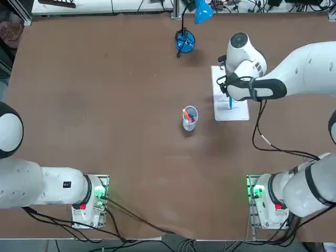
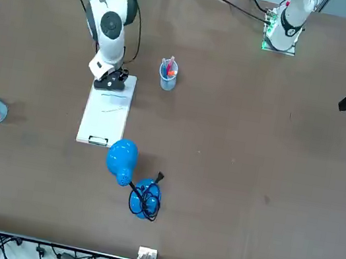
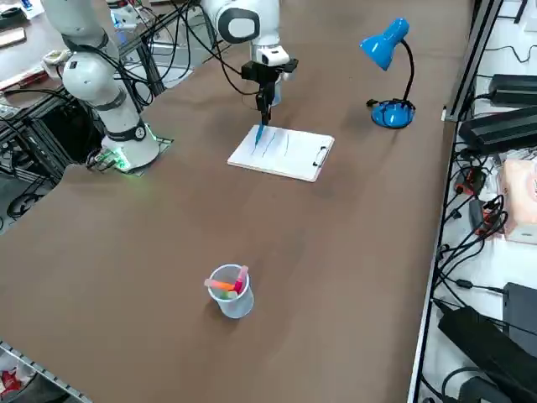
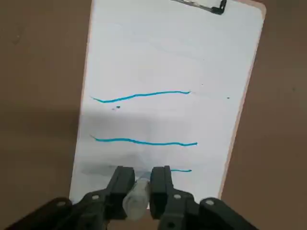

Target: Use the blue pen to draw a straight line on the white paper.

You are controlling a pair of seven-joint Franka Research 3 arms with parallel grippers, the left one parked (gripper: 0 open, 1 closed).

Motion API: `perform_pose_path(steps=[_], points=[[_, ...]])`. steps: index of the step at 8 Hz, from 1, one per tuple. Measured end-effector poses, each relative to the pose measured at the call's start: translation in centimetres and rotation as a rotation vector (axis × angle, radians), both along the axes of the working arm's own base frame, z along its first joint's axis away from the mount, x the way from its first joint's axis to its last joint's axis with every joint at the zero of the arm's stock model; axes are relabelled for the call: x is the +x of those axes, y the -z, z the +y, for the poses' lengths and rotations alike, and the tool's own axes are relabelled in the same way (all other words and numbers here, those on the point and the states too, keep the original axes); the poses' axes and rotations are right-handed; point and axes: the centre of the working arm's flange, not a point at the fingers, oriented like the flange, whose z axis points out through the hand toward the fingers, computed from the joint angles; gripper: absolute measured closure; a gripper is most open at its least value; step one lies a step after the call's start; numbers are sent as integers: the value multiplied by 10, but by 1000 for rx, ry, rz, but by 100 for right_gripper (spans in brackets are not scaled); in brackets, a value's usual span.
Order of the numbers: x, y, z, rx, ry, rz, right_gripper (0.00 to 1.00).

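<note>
The slim, bright-blue stick pen with a whitish, translucent rear end point(image 3: 259, 134) is being pinched between the two black fingers of the right gripper point(image 4: 143, 175), and its tip is being held at or just above the rectangular white sheet on the clipboard point(image 4: 144, 57); actual contact is not being clearly shown. A short blue stroke point(image 4: 181, 170) is being partly hidden by the fingers, so the step in hand is being judged as the drawing of a line, its full extent being left uncertain.

For a good stroke, light, even pressure should be being applied, with the wrist being kept level and the tip being guided across the sheet's width, parallel to its short edge. The two wavy blue lines, upper point(image 4: 139, 96) and lower point(image 4: 144, 142), are being taken as a warning that drift is easily being introduced.

The pen is being gripped near its rear end, its writing end being pointed down beyond the fingertips, towards the sheet's end away from the metal clip point(image 4: 204, 5).
</note>
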Motion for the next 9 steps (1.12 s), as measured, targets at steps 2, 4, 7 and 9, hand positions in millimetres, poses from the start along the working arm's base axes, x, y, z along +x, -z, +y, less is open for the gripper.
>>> perform_pose_path(steps=[2, 4, 7, 9], points=[[-7, 2, 18, 17, 10, -25, 78], [-15, 4, 36, 29, 15, -41, 78], [-20, -1, 56, 34, -2, -51, 78], [-10, -34, 64, -40, 9, -14, 78]])
